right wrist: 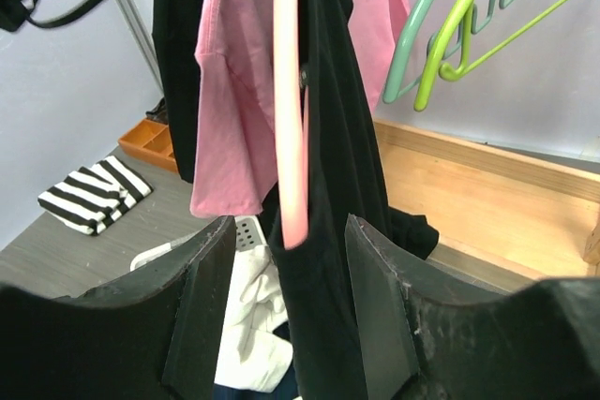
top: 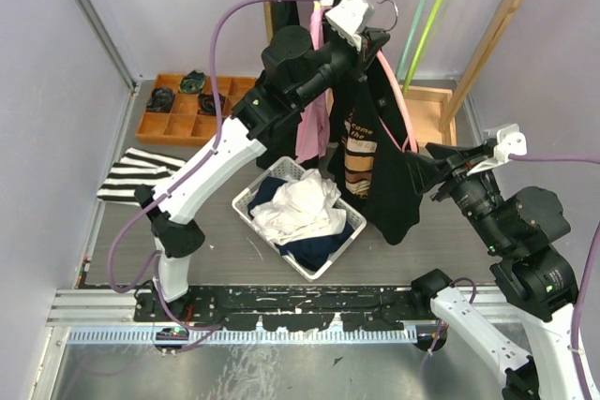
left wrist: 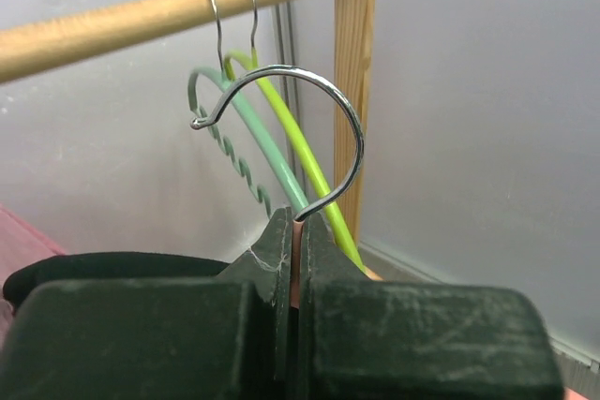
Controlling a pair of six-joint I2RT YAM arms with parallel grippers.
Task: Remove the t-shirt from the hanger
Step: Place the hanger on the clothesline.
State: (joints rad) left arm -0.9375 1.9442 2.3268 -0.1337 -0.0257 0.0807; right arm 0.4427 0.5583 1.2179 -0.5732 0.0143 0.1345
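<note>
One risk: with your left gripper clamped on the hanger neck and your right gripper standing with jaws apart around the black t-shirt hanging from it, closing may pinch the hanger's arm too.

Left arm, toward seven o'clock overhead, and right arm, toward five, share white shells, black joints and trailing purple cables; white wrist cameras; scuffed black gripper fingers
</note>
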